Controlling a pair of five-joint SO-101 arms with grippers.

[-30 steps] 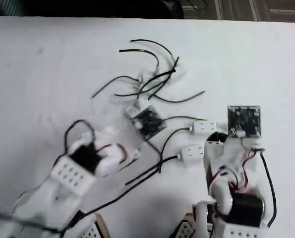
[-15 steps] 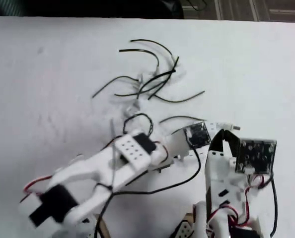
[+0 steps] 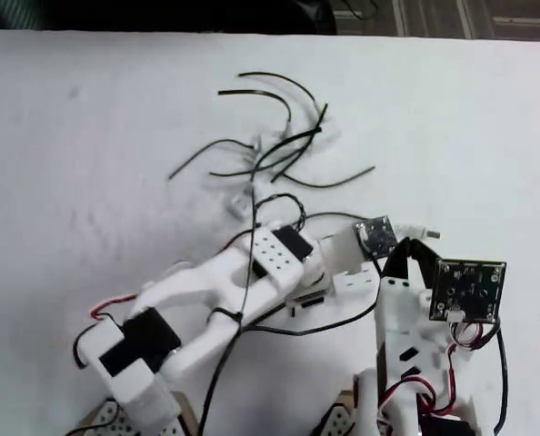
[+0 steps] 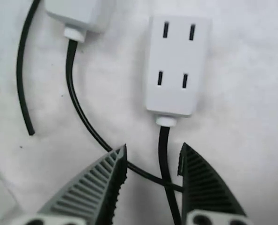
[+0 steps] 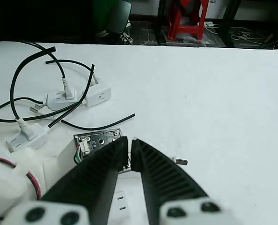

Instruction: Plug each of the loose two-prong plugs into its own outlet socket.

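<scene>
Left arm swung from centre to beside right claw. Left claw (image 4: 153, 150) released, astride cord (image 4: 163, 136) just behind outlet socket (image 4: 176, 70), which lies flat on surface (image 3: 88, 136). Right claw (image 5: 129, 143) clenched, empty. Likely lining up on socket; plugging not yet begun.

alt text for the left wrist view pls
A white outlet block with two pairs of slots lies on the white table just ahead of the left gripper, whose ribbed fingers are open astride its black cord. A second white block lies beside it.
</scene>
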